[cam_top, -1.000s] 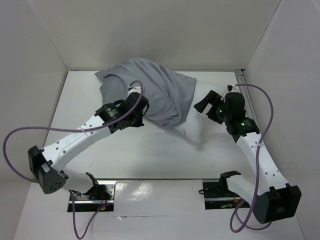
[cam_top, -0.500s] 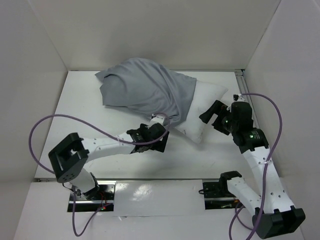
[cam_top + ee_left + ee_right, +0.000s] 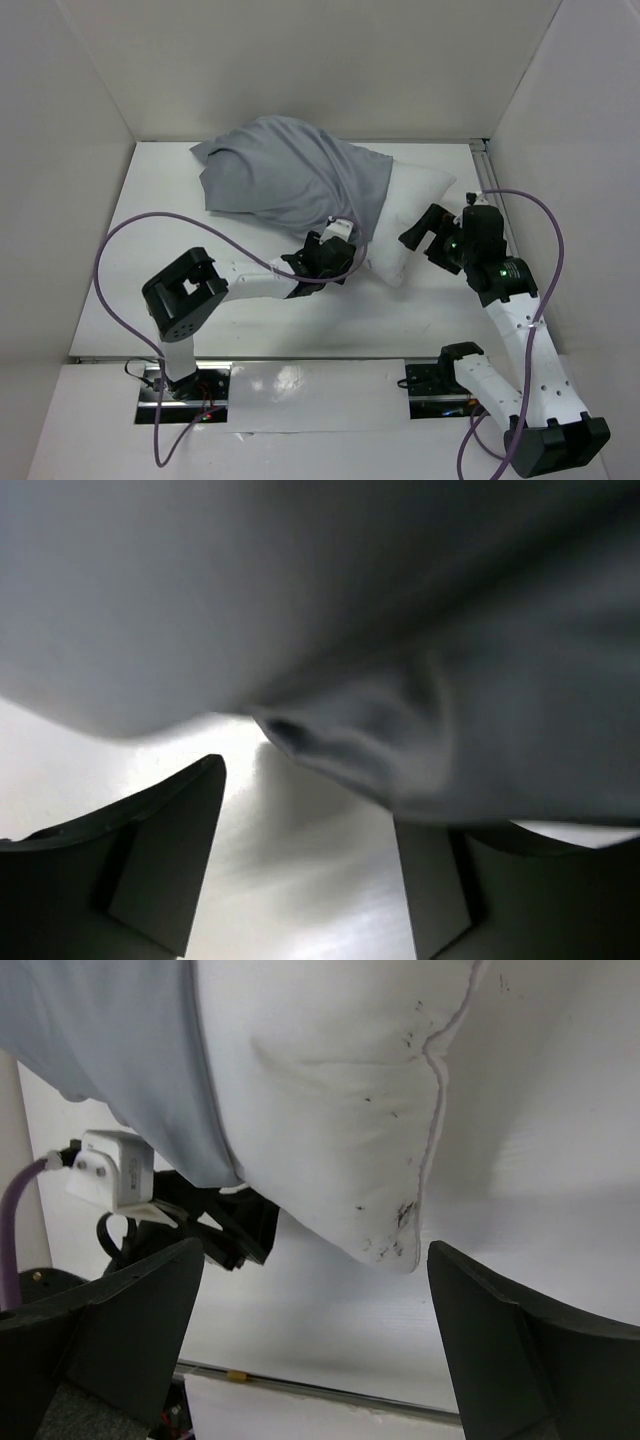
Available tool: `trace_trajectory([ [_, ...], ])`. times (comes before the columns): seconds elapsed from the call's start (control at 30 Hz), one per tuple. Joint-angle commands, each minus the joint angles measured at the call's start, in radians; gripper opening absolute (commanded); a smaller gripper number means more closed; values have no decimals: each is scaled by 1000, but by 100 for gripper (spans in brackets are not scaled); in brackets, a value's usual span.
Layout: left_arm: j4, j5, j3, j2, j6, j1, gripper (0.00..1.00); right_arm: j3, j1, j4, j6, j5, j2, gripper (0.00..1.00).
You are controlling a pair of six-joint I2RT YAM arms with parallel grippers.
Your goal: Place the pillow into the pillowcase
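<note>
The blue-grey pillowcase (image 3: 290, 180) lies at the back of the table, pulled over most of the white pillow (image 3: 412, 212), whose right end sticks out. My left gripper (image 3: 337, 252) sits low at the pillowcase's near hem, open. In the left wrist view a fold of the pillowcase (image 3: 340, 742) hangs just above the left gripper (image 3: 308, 798), with bare table between the fingers. My right gripper (image 3: 424, 232) is open beside the pillow's bare end. In the right wrist view the pillow (image 3: 330, 1110) has its scuffed corner dipping toward the wide gap of the right gripper (image 3: 315, 1260), with the pillowcase (image 3: 110, 1050) left of it.
White walls close in the table on the left, back and right. A metal rail (image 3: 481, 152) runs along the back right corner. Purple cables (image 3: 130, 232) loop off both arms. The left arm's elbow (image 3: 185, 295) is raised high near the front.
My left arm has swung from the pillowcase's left side down and right to its near hem, and its gripper went from shut to open. The right arm shifted slightly toward the front.
</note>
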Motion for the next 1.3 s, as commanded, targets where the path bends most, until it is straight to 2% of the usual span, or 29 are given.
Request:
trace_trajectory([
  [0.0,93,-30,39,19,36,42,78,-11,-6,-16,0,-28,-15,100],
  [0.07,93,-40,53,30,48,42,72,-11,-6,-16,0,-44,-15,100],
  [0.2,77,-59,62,30,58,77,38,-11,-6,-35,-38,-126,-6,100],
  [0.23,64,-59,77,30,58,77,21,-11,-6,-44,-49,-149,-5,100],
  [0.3,18,-59,110,39,48,88,3,-22,-6,-61,-84,-175,8,100],
  [0.33,-2,-59,122,39,48,88,0,-22,-6,-61,-84,-186,22,100],
  [0.4,-40,-59,131,49,39,88,0,-36,-6,-47,-110,-213,34,100],
  [0.5,-59,-46,113,-26,39,88,0,-66,-6,0,-110,-279,89,100],
  [0.63,-59,65,75,-155,39,77,0,-129,-6,103,-101,-286,156,100],
  [0.7,-74,133,84,-203,50,53,0,-151,-6,232,-89,-273,191,93],
  [0.8,-115,144,145,-221,50,17,0,-117,3,356,-89,-207,307,80],
  [0.83,-115,144,154,-221,41,7,0,-100,3,388,-89,-195,338,59],
  [0.9,-141,174,185,-243,41,-6,0,-21,3,454,-98,-225,430,30],
  [0.93,-152,174,199,-243,51,-6,0,12,3,465,-98,-253,459,3],
  [1.0,-184,202,263,-243,67,-6,0,67,29,500,-80,-342,533,0],
  [1.1,-204,318,388,-215,88,-25,0,136,99,545,-29,-443,559,0],
  [1.2,-272,394,678,-149,128,-108,0,156,112,597,8,-460,548,0],
  [1.27,-299,484,789,-137,128,-121,0,124,83,614,34,-469,519,0],
])
